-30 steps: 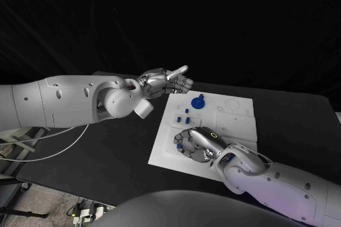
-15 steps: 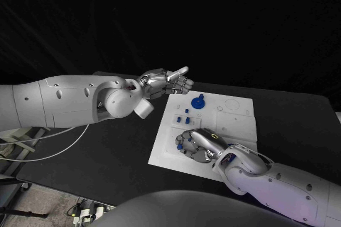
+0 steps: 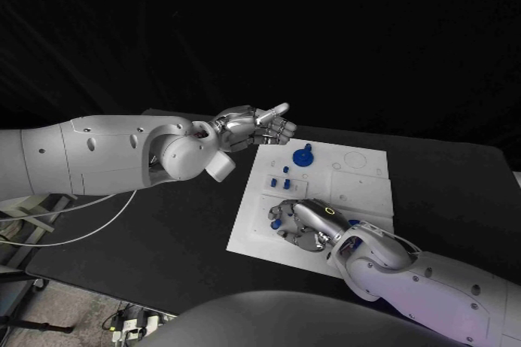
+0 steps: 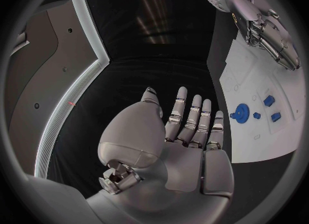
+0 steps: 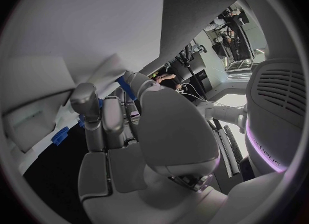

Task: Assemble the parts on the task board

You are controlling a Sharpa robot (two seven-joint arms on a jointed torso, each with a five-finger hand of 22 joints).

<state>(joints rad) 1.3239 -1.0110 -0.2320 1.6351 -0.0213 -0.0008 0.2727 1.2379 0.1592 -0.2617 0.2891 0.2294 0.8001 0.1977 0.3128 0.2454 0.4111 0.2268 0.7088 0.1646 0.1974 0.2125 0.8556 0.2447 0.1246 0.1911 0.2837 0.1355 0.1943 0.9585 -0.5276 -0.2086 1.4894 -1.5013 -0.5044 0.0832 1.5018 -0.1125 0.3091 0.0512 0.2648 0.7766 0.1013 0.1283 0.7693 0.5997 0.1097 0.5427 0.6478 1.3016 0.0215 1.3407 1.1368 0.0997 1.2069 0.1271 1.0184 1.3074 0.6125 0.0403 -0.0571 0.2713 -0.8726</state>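
Black table (image 3: 163,234) | right hand (image 3: 304,225) curled over task board (image 3: 364,183), probably letting go of blue part (image 3: 275,224); seat it squarely | left hand (image 3: 255,124) spread, idle.

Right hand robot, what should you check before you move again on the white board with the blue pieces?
1. Right hand is over the task board: ok, it hovers over the board's near part.
2. Right hand holds a part: cannot tell; its fingers are curled down by a small blue piece, but the grip is hidden.
3. Left hand is out of the way: ok, it hangs beyond the board's far left corner with nothing in it.
4. Blue round part is safe: ok, it sits at the far end, apart from both hands.
5. Two small blue parts untouched: ok, they stand beyond the right hand.
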